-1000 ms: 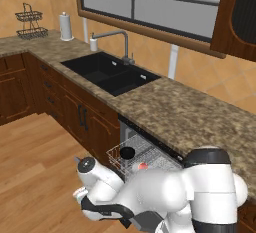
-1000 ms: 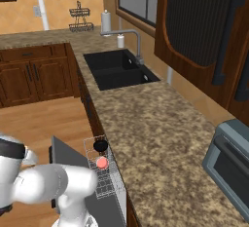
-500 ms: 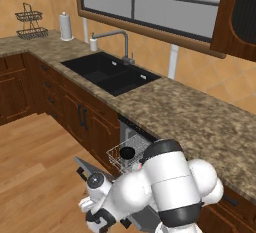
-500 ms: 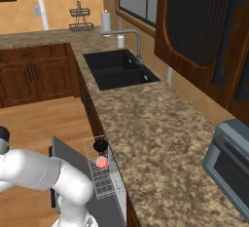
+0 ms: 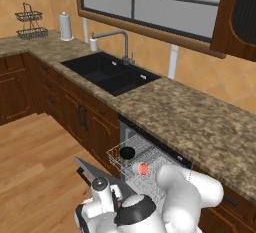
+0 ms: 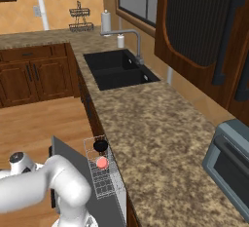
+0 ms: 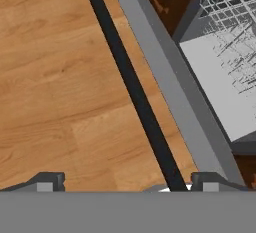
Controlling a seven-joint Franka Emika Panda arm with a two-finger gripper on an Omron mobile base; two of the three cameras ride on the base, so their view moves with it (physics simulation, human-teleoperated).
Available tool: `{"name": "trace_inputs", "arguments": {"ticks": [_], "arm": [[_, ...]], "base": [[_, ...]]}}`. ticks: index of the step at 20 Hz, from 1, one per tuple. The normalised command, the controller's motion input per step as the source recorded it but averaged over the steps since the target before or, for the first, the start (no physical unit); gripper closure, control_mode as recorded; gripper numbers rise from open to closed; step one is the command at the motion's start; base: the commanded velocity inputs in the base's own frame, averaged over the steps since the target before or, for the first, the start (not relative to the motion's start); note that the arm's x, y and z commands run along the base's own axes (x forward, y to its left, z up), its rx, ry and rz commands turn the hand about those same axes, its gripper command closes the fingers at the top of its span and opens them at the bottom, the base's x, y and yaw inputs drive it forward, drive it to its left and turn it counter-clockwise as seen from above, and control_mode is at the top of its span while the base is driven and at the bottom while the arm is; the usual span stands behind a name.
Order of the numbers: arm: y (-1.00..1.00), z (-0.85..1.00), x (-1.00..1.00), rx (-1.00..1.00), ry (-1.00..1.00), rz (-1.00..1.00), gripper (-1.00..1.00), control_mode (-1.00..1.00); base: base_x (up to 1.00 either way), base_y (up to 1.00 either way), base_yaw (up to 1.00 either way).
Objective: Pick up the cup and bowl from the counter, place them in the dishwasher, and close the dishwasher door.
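Observation:
The dishwasher [image 5: 150, 138] stands open under the counter [image 5: 190, 122], with its white wire rack [image 5: 150, 163] pulled out. In the rack sit the black bowl [image 5: 127, 152] and, beside it, the cup [image 5: 143, 168] showing its pink-red inside; the bowl [image 6: 100, 145] and the cup [image 6: 101, 162] appear again from the right. The grey dishwasher door [image 6: 73, 165] hangs down toward the floor. My gripper [image 7: 127, 182] is open just above the door's outer edge [image 7: 165, 77]. The long black bar handle [image 7: 135, 92] runs between the fingertips [image 7: 47, 181], nearer the right one. Nothing is held.
A black sink [image 5: 112, 72] with a faucet [image 5: 117, 39] is set into the counter to the left, past it a paper roll [image 5: 65, 26] and a wire basket [image 5: 31, 24]. A grey toaster oven [image 6: 228, 162] stands at the right. Wood floor [image 7: 60, 77] lies under the door.
My arm has swung down and forward, bringing the hand low over the open door's edge. The cup and bowl have stayed in the rack.

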Motion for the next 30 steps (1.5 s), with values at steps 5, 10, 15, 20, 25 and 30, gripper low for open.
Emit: {"name": "trace_inputs", "arguments": {"ticks": [5,10,15,20,25,30], "arm": [[0.85,-0.66,0.32,-0.09,0.11,-0.04,-1.00,-1.00],[0.48,-0.59,0.42,-0.11,0.03,-0.05,-1.00,-1.00],[0.02,-0.81,0.33,-0.15,0.00,-0.04,-1.00,-1.00],[0.05,-0.84,0.36,-0.18,0.00,-0.04,-1.00,-1.00],[-0.08,-0.75,0.57,-0.16,0.00,-0.04,-1.00,-1.00],[-0.55,-0.96,0.68,-0.18,0.00,-0.01,-1.00,-1.00]], "base": [[0.00,0.00,0.00],[0.00,0.00,0.00],[0.00,0.00,0.00],[0.00,0.00,0.00],[0.00,0.00,0.00],[0.00,0.00,0.00]]}}
